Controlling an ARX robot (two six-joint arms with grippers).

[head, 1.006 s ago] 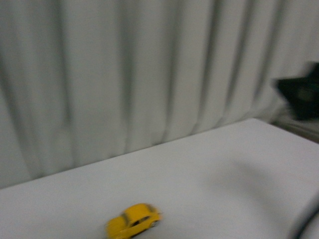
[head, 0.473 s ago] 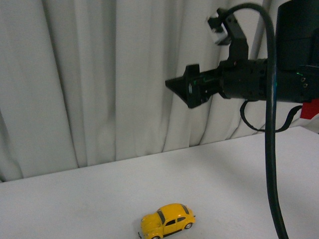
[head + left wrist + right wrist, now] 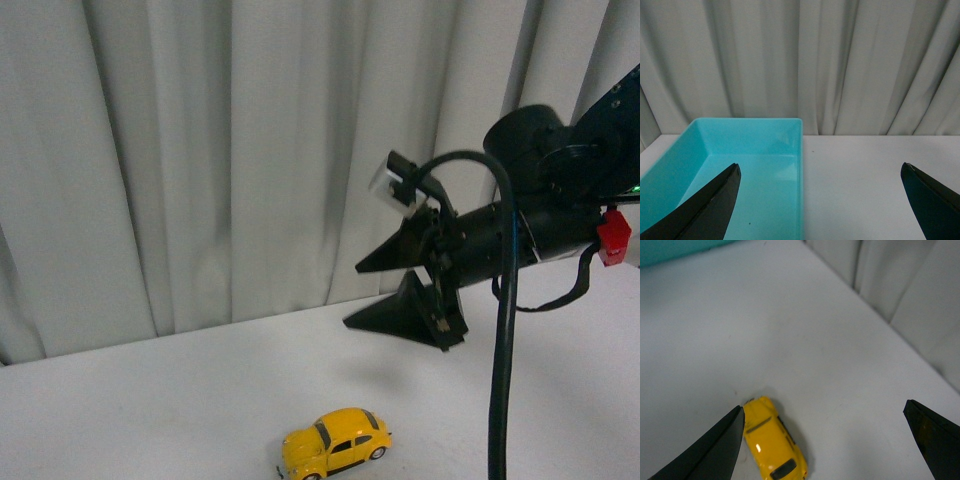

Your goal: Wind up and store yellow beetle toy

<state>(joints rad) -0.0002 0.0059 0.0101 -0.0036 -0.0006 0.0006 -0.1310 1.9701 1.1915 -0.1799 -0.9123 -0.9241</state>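
The yellow beetle toy (image 3: pixel 335 443) stands on its wheels on the white table (image 3: pixel 150 400), well in from the front edge. My right gripper (image 3: pixel 352 297) is open and empty. It hangs in the air above and a little to the right of the toy, apart from it. In the right wrist view the toy (image 3: pixel 772 440) lies close to one finger (image 3: pixel 715 450) of the right gripper (image 3: pixel 823 406), not between the jaws' middle. My left gripper (image 3: pixel 820 167) is open and empty, over the near edge of a teal tray (image 3: pixel 740 130). The left arm does not show in the front view.
The teal tray is empty and sits against the white curtain (image 3: pixel 200 150) that hangs behind the table. A corner of it (image 3: pixel 670 250) shows in the right wrist view. A black cable (image 3: pixel 503 350) hangs from the right arm.
The right arm has come down and its gripper has turned, now lower and nearer the table. The toy has stayed put over the last half second; before that the view was blurred.
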